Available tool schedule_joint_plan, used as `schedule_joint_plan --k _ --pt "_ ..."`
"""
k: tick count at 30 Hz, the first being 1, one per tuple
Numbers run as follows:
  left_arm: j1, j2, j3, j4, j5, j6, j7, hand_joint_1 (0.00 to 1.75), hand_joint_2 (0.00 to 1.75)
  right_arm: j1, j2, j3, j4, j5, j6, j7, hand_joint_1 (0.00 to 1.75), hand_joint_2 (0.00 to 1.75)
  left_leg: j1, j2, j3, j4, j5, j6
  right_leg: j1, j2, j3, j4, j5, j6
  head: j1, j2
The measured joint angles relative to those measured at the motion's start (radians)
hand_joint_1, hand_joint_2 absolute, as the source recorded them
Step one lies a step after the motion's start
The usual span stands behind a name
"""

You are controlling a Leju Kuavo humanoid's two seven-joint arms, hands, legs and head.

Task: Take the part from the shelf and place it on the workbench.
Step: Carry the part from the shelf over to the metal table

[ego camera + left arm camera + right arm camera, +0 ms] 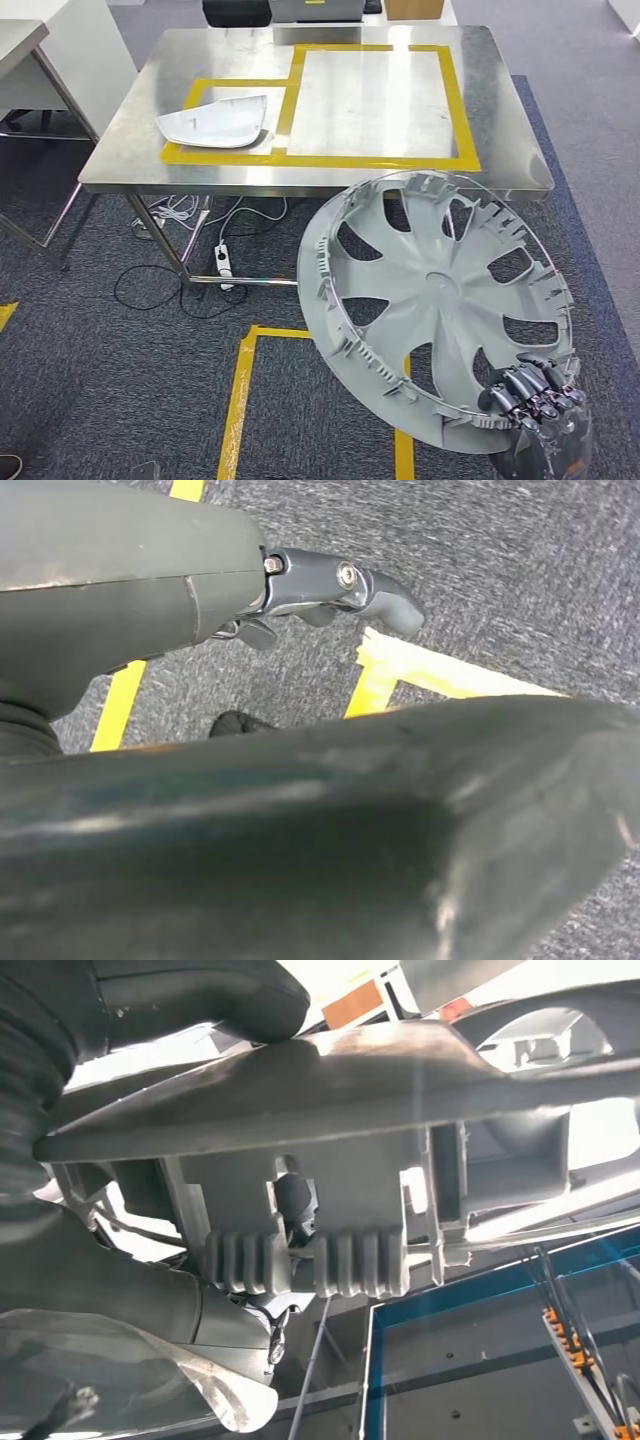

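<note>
We note the right robot hand [537,400] grasping the grey wheel cover [438,300] by its rim, held tilted above carpet, just short of the steel counter [498,150]. Left robot hand [332,585]: empty.

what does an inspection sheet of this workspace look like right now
surface: steel workbench, marked with yellow tape rectangles; the larger rectangle is bare
job's things: grey wheel cover held tilted in front of the bench, not yet over it
clutter: white mirror cover lies in the smaller taped rectangle
hands: right hand grips the wheel cover's lower rim; left hand holds nothing, hanging over the carpet
cables: power strip and loose cables on the floor under the bench
surroundings: grey carpet with yellow floor tape; another table at the left
</note>
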Motion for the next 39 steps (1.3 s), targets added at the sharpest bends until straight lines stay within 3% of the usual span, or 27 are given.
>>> schedule_joint_plan --k 1,3,5,8,10,11,14,15,17,22,26,28,30,32,33,34,35,37,39 --pt "0.000 0.000 0.000 0.000 0.000 0.000 0.000 0.00 0.00 0.000 0.000 0.000 0.000 0.000 0.000 -0.001 1.75 1.75 0.001 0.000 0.007 -0.019 0.024 0.001 0.000 0.001 0.002 0.000 -0.001 0.000 0.000 0.000" --pt "0.000 0.000 0.000 0.000 0.000 0.002 0.000 0.00 0.00 0.001 0.000 0.000 0.000 -0.001 0.000 -0.002 1.75 1.75 0.001 0.001 0.060 -0.142 0.097 0.006 0.000 0.001 0.008 0.000 -0.004 0.002 0.000 0.000" --pt "-0.002 0.000 0.001 0.000 0.000 0.003 0.000 0.00 0.00 0.000 0.001 0.000 0.000 -0.003 0.000 -0.002 1.75 1.75 -0.002 0.001 0.106 -0.247 0.131 0.012 0.004 0.002 0.008 0.002 -0.007 0.010 0.001 0.000" --pt "-0.001 0.001 0.002 0.000 0.001 0.002 0.000 0.00 0.00 0.000 0.001 0.000 0.001 -0.004 0.000 0.001 1.75 1.75 -0.006 0.001 0.112 -0.274 0.129 0.025 0.005 0.002 0.004 -0.002 -0.006 0.028 0.002 0.000" --pt "0.000 0.000 0.002 0.000 0.002 0.002 0.001 0.00 0.00 0.000 0.000 0.000 0.001 -0.004 0.000 0.002 1.75 1.75 -0.003 0.001 0.115 -0.283 0.134 0.039 0.003 0.002 -0.006 0.016 -0.022 0.037 0.004 0.000" --pt "-0.001 0.000 0.002 0.000 0.002 0.002 0.001 0.00 0.00 0.000 0.000 0.000 0.001 -0.004 0.000 0.002 1.75 1.75 -0.002 0.001 0.116 -0.287 0.136 0.046 0.003 0.003 -0.024 0.052 -0.044 0.040 0.006 0.000" --pt "-0.002 -0.001 0.002 0.000 0.002 0.002 0.001 0.00 0.00 0.000 0.001 0.000 0.001 -0.004 0.000 0.002 1.75 1.75 -0.006 0.003 0.116 -0.288 0.135 0.055 0.003 0.004 -0.118 0.241 -0.127 0.042 0.009 0.000" --pt "-0.002 -0.001 0.003 0.000 0.002 0.002 0.001 0.00 0.00 0.001 0.001 0.000 0.001 -0.004 0.000 0.002 1.75 1.75 -0.008 0.003 0.117 -0.288 0.134 0.056 0.003 0.004 -0.138 0.279 -0.134 0.043 0.009 0.000" --pt "-0.001 -0.001 0.003 0.000 0.002 0.002 0.001 0.00 0.00 0.002 0.001 0.000 0.002 -0.004 0.000 0.002 1.75 1.75 -0.010 0.002 0.118 -0.288 0.134 0.057 0.004 0.004 -0.149 0.295 -0.126 0.042 0.009 0.000" --pt "-0.002 -0.001 0.003 0.000 0.002 0.002 0.001 0.00 0.00 0.002 0.001 0.000 0.003 -0.004 0.000 0.002 1.75 1.75 -0.011 0.002 0.119 -0.288 0.133 0.058 0.004 0.004 -0.133 0.256 -0.096 0.039 0.009 0.000" --pt "-0.002 -0.001 0.003 0.000 0.002 -0.004 0.002 0.00 0.00 0.000 0.001 0.000 0.004 -0.005 0.000 0.007 1.75 1.75 -0.017 -0.002 0.124 -0.283 0.125 0.036 0.012 0.006 -0.001 0.000 -0.004 0.016 0.007 0.000" --pt "-0.003 -0.001 0.003 0.000 0.002 -0.008 0.004 0.00 0.00 0.001 0.000 -0.001 0.004 -0.004 0.000 0.015 1.75 1.75 -0.014 -0.001 0.120 -0.266 0.112 0.025 0.009 0.005 0.003 -0.004 -0.003 0.006 0.005 0.000" --pt "-0.003 0.000 0.003 0.000 0.002 -0.011 0.004 0.00 0.00 0.000 0.000 -0.001 0.004 -0.004 0.000 0.022 1.75 1.75 -0.010 0.000 0.084 -0.182 0.065 0.013 0.005 0.002 0.009 -0.007 -0.004 -0.002 0.002 0.000" --pt "-0.001 0.000 0.003 0.000 0.002 -0.012 0.004 0.00 0.00 0.000 0.000 -0.002 0.004 -0.003 0.000 0.023 1.75 1.75 -0.005 0.001 0.020 -0.051 0.011 0.005 0.005 0.000 0.013 -0.007 -0.008 -0.007 0.000 0.000" --pt "-0.001 0.001 0.003 0.000 0.001 -0.013 0.004 0.00 0.00 0.000 0.000 -0.002 0.004 -0.003 0.000 0.024 1.75 1.75 -0.002 0.001 -0.003 -0.009 0.005 0.003 0.005 0.001 0.015 -0.007 -0.010 -0.008 0.000 0.000" --pt "0.000 0.001 0.003 0.000 0.001 -0.015 0.004 0.00 0.00 -0.001 0.000 -0.002 0.005 -0.002 0.000 0.024 1.75 1.75 -0.001 0.001 -0.010 -0.003 0.019 0.002 0.005 0.001 0.019 -0.007 -0.013 -0.008 0.000 0.000" --pt "0.000 0.002 0.003 0.000 0.000 -0.016 0.004 0.00 0.00 0.000 0.000 -0.002 0.005 -0.002 0.000 0.024 1.75 1.75 0.000 0.001 0.001 -0.036 0.052 0.003 0.005 0.002 0.025 -0.007 -0.016 -0.007 0.000 0.000" --pt "-0.001 0.002 0.003 0.000 -0.001 -0.018 0.004 0.00 0.00 -0.001 0.000 -0.002 0.006 -0.002 0.000 0.024 1.75 1.75 0.000 0.002 0.055 -0.162 0.125 0.006 0.005 0.003 0.035 -0.007 -0.026 0.000 0.000 0.000" --pt "-0.002 0.002 0.003 0.000 -0.001 -0.018 0.005 0.00 0.00 -0.003 0.000 -0.003 0.006 -0.002 0.000 0.025 1.75 1.75 -0.003 0.003 0.094 -0.252 0.144 0.013 0.007 0.004 0.039 -0.006 -0.034 0.013 0.001 0.000"
